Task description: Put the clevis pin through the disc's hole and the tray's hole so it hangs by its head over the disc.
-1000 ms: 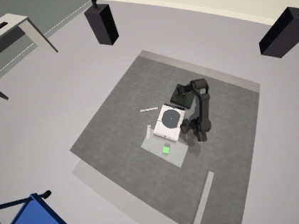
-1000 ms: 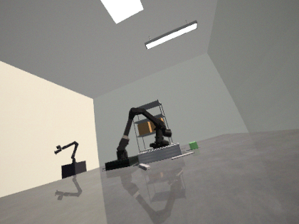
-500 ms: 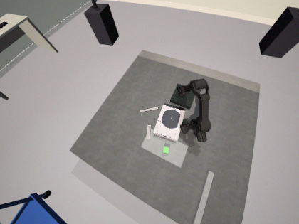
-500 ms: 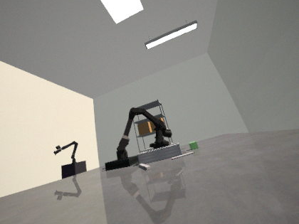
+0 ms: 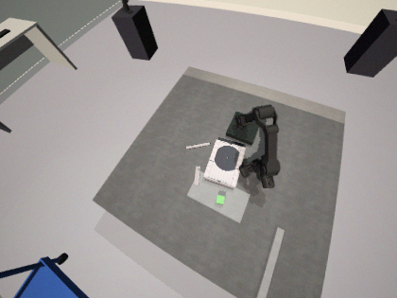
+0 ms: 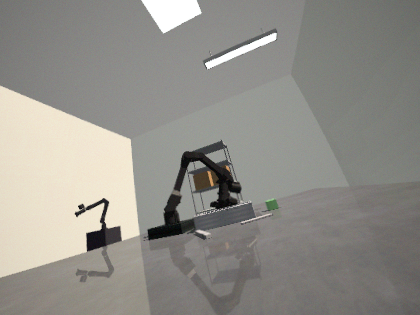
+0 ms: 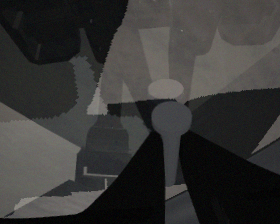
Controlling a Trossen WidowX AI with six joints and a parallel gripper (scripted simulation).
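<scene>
Steel clevis pin (image 7: 171, 120) is clamped between the fingers of the gripper (image 5: 246, 170) (image 7: 168, 140) beside the rimmed tray (image 5: 218, 177) (image 6: 225, 217), where the aluminium disc (image 5: 225, 158) lies; grasping seems done, so next should come lifting it clear, then aligning it over both holes.

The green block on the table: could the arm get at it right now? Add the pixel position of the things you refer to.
Probably not yet: the gripper (image 7: 168, 140) is shut on the clevis pin (image 7: 171, 118). Otherwise, nothing seems to stand over the green block (image 5: 220, 200) (image 6: 271, 204).

Pale wall (image 5: 284, 4) (image 6: 65, 179) beyond grey floor (image 5: 85, 103).
</scene>
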